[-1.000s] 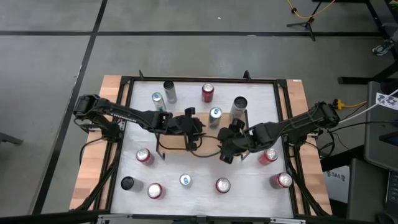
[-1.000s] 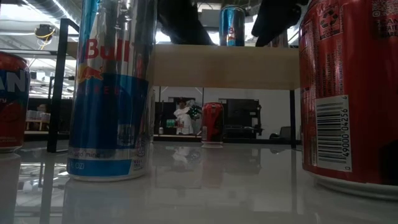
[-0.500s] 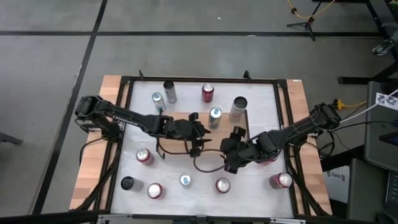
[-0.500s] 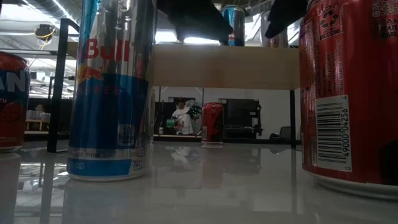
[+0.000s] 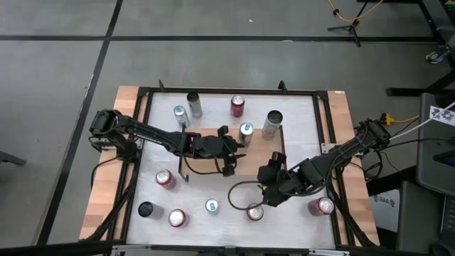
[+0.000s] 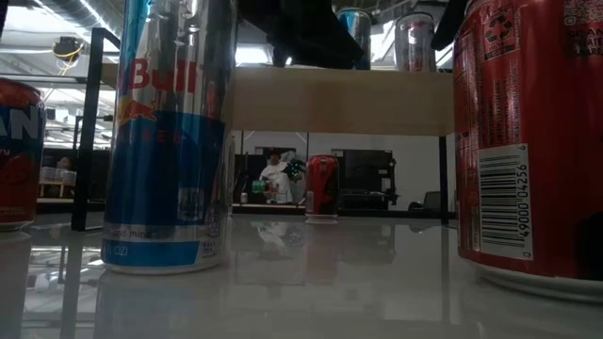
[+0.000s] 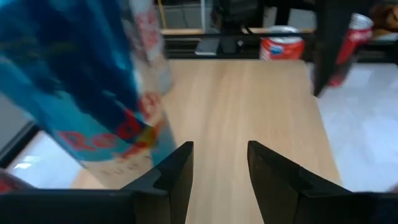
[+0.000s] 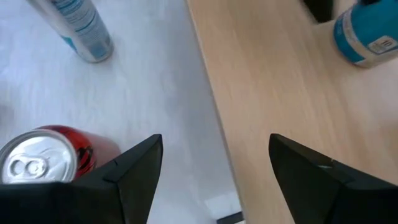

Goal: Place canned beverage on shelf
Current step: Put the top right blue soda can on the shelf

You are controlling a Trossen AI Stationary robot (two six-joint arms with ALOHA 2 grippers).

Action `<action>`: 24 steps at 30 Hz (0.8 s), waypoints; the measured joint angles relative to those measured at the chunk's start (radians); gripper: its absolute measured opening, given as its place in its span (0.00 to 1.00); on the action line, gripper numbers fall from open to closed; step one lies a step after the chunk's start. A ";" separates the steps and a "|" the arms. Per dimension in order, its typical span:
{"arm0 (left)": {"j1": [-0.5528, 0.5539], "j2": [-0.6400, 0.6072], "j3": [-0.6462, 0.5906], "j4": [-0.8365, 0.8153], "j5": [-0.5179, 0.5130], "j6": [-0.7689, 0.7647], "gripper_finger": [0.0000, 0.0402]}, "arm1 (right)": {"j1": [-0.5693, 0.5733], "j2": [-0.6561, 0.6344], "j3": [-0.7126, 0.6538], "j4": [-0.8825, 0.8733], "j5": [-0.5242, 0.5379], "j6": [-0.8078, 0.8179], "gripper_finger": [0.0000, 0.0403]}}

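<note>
A: What's the biggest thing here?

B: The white counter point(image 5: 213, 188), with cans standing all over it. In its middle stands the shelf point(image 5: 206, 165), a low wooden board on thin black legs.

A: Anything on the shelf?

B: A slim blue can point(image 5: 246, 132) stands upright at its far edge. A taller silver can point(image 5: 272, 124) stands just beside it to the right, but I cannot tell whether that one is on the board or on the counter behind it. From table height both tops show above the board.

A: And the arms?

B: The left arm reaches in over the shelf; its pincer point(image 5: 229, 151) hangs above the board, just near the blue can. In its wrist view the fingers point(image 7: 177, 177) stand a little apart with bare wood between them, pinching nothing, and the blue can point(image 7: 93, 87) looms just beside them.

A: The right one?

B: The right pincer point(image 5: 269, 190) is off the shelf's front right corner, over the counter, spread wide and empty. A red can point(image 5: 254, 211) stands just beside it.

A: Other cans?

B: Red ones at the front left point(image 5: 165, 178) and back point(image 5: 237, 106), and more along the front edge, all upright
</note>
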 joint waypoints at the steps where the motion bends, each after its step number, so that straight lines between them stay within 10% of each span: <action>1: 0.005 0.000 0.000 0.004 -0.002 0.000 0.36 | 0.003 0.000 0.000 0.000 0.000 0.002 0.71; 24: 0.077 0.000 0.000 0.003 -0.003 0.000 0.36 | 0.003 0.000 0.000 0.001 0.017 0.004 0.71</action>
